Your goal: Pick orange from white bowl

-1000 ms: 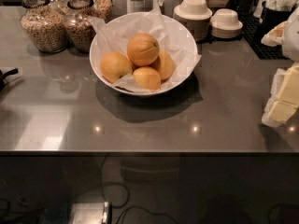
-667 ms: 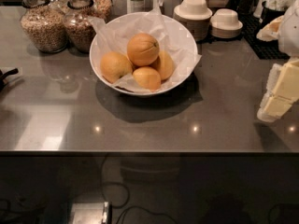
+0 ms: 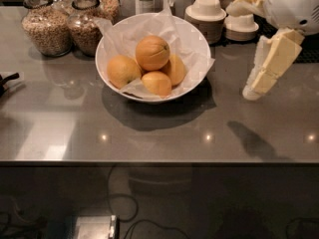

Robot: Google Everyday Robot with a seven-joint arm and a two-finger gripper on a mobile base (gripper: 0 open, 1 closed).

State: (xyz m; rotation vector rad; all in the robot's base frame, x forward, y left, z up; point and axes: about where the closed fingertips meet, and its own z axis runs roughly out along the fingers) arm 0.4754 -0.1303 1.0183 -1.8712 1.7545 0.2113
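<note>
The orange (image 3: 152, 53) lies on top of three smaller, paler fruits, such as one at the left (image 3: 122, 69), in the white bowl (image 3: 201, 40). The bowl is lined with crinkled white paper and stands at the middle back of the grey counter. My gripper (image 3: 252, 91) hangs from the upper right and points down and to the left. It hovers above the counter, to the right of the bowl and apart from it, holding nothing that I can see. Its shadow (image 3: 254, 141) falls on the counter below it.
Several glass jars of grain (image 3: 46, 28) (image 3: 87, 29) stand behind the bowl at the left. Stacks of upturned off-white bowls (image 3: 206, 15) (image 3: 241, 25) stand at the back right. A dark object (image 3: 7, 81) pokes in at the left edge. The counter's front edge (image 3: 159, 161) runs across below.
My gripper has moved left and up from the right edge toward the bowl, and more of the arm shows. The bowl and the fruits have not moved.
</note>
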